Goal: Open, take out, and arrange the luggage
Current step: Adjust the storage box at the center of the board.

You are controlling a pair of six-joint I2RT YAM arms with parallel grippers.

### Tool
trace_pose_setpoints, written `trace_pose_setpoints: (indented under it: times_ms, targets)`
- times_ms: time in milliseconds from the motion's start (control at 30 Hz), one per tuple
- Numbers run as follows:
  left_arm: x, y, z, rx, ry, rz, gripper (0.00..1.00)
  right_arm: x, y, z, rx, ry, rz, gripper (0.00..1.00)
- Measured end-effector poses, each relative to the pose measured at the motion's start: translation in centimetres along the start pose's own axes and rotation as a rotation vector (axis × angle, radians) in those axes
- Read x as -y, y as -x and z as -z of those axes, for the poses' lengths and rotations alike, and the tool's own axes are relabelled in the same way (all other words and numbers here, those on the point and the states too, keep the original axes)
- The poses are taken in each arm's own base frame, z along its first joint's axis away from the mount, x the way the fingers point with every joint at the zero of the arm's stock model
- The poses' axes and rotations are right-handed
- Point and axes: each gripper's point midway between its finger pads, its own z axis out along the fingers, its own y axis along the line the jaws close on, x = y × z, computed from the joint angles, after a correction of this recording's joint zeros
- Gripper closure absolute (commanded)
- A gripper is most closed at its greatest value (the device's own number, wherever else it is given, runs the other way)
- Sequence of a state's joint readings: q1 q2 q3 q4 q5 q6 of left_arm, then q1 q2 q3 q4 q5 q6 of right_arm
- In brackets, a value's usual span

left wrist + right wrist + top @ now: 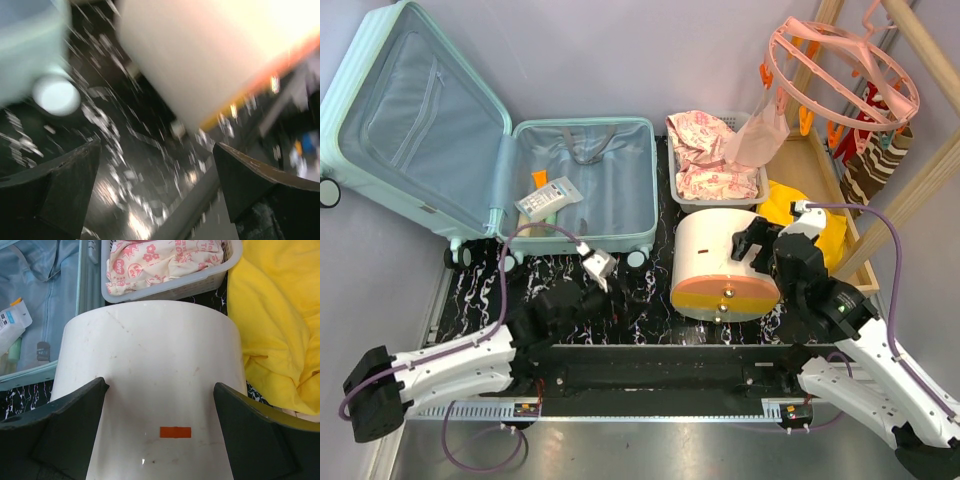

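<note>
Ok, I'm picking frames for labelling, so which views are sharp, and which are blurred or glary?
Left wrist: heavily smeared blur, with the cream cylinder washed out by glare toward the upper right and the marble tabletop streaked. Right wrist: sharp and evenly lit, yellow cloth crisp. Top external: sharp, soft even light, luggage clear.

Cream cylinder (715, 250) near white basket (718, 196)

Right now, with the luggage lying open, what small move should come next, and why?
Probably move the left end effector right, to the front of the cream cylinder. That end effector stands open and empty just to the left of the cylinder.
</note>
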State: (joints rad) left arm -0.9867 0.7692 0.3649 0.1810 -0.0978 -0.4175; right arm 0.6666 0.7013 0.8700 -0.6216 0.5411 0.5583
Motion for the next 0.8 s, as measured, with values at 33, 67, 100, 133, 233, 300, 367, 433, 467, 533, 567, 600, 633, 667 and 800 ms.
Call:
trace_pose_setpoints:
  times_ms: [33, 67, 100, 133, 233, 300, 367, 433, 467, 533, 567, 600, 633, 667, 800]
  targets:
    - [0.4, -1.7, 0.1, -0.045, -0.039, -0.004, 0.01, 0.0, 0.0, -0.1, -0.002, 0.0, 0.001, 0.07]
    - [0.7, -3.1, 0.1, -0.084, -0.07, -0.006, 0.01, -0.1, 0.0, -0.1, -0.002, -0.001, 0.002, 0.07]
    - [1.1, -4.1, 0.0, -0.117, -0.1, -0.005, 0.01, -0.1, 0.0, -0.2, -0.002, -0.001, 0.001, 0.07]
    - [1.6, -4.9, -0.3, -0.147, -0.131, -0.003, 0.01, -0.1, 0.0, -0.2, -0.001, -0.001, 0.002, 0.07]
    - [3.3, -6.2, -1.1, -0.193, -0.222, 0.019, 0.01, -0.2, 0.0, -0.2, -0.001, -0.001, 0.001, 0.07]
    - [4.4, -6.6, -1.5, -0.203, -0.277, 0.034, 0.01, -0.2, 0.0, -0.2, -0.001, -0.001, 0.0, 0.07]
    - [5.1, -6.8, -2.0, -0.209, -0.316, 0.049, 0.01, -0.2, 0.0, -0.2, 0.0, 0.001, -0.001, 0.08]
    - [5.7, -7.0, -2.7, -0.217, -0.339, 0.057, 0.01, -0.1, 0.0, -0.1, 0.001, 0.003, -0.004, 0.08]
    - [5.8, -7.0, -3.0, -0.214, -0.341, 0.063, 0.01, -0.1, 0.0, -0.1, 0.001, 0.005, -0.006, 0.08]
    - [6.0, -6.7, -3.6, -0.199, -0.341, 0.075, 0.01, -0.1, -0.1, -0.1, 0.005, 0.007, -0.009, 0.08]
    - [6.0, -6.5, -3.9, -0.191, -0.336, 0.081, 0.01, -0.1, -0.1, -0.1, 0.006, 0.008, -0.011, 0.08]
    - [6.0, -6.1, -4.2, -0.181, -0.327, 0.084, 0.01, -0.1, -0.1, 0.0, 0.008, 0.01, -0.012, 0.08]
    - [6.1, -5.7, -4.6, -0.172, -0.318, 0.089, 0.01, -0.1, -0.1, -0.1, 0.01, 0.01, -0.013, 0.08]
    - [6.1, -5.0, -5.0, -0.154, -0.305, 0.091, 0.01, -0.1, -0.1, -0.1, 0.011, 0.011, -0.014, 0.08]
    - [6.1, -1.8, -6.8, -0.073, -0.24, 0.098, 0.01, 0.0, -0.1, -0.1, 0.013, 0.01, -0.015, 0.09]
